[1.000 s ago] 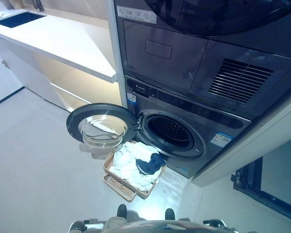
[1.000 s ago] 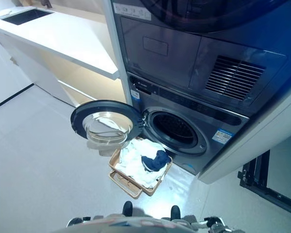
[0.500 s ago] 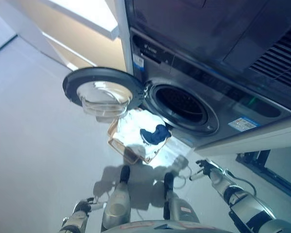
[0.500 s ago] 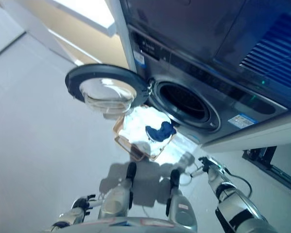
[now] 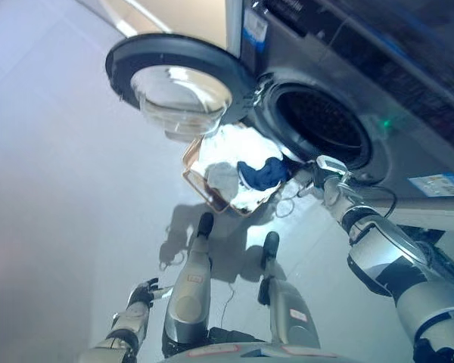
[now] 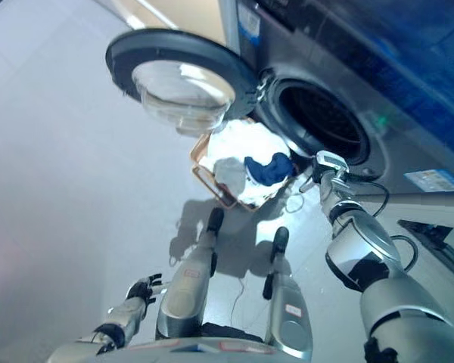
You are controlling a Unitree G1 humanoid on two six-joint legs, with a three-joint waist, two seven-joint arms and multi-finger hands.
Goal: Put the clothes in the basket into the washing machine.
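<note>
left hand (image 5: 141,293): low at near left, hanging over bare floor, fingers loosely apart, holding nothing – well apart from the work.
door (image 5: 181,74): swung open to the left, glass bowl facing the robot.
basket (image 5: 199,184): on floor just below the drum (image 5: 321,125) opening, under the door's right edge; long axis runs far-left to near-right.
clothes (image 5: 231,155): white heap filling basket, one dark blue garment (image 5: 266,173) on top at its right end.
right hand (image 5: 325,176): raised, just right of basket; fingers spread open.
key relation: blue garment lies just left of right hand; right is the nearer hand by far.
</note>
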